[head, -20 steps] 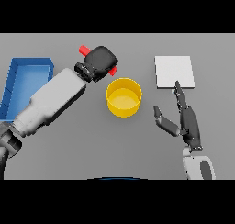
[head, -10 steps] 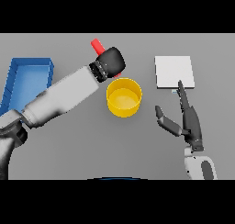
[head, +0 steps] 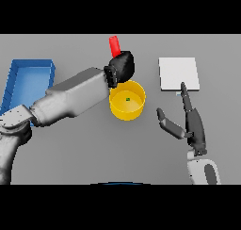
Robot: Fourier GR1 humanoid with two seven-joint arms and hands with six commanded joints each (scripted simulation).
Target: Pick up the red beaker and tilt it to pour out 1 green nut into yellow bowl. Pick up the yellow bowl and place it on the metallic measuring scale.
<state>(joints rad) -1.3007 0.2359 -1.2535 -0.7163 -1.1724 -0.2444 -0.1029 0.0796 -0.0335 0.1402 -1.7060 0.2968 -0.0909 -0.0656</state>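
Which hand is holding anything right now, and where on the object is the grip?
The left hand holds the red beaker, fingers curled round its lower part, above the yellow bowl. The right hand holds nothing.

Left robot hand (head: 122, 67) curled tight at 12 o'clock, forearm stretching back toward 8 o'clock. Right robot hand (head: 194, 126) at 4 o'clock, fingers straight toward 12, thumb spread toward 9, holding nothing.
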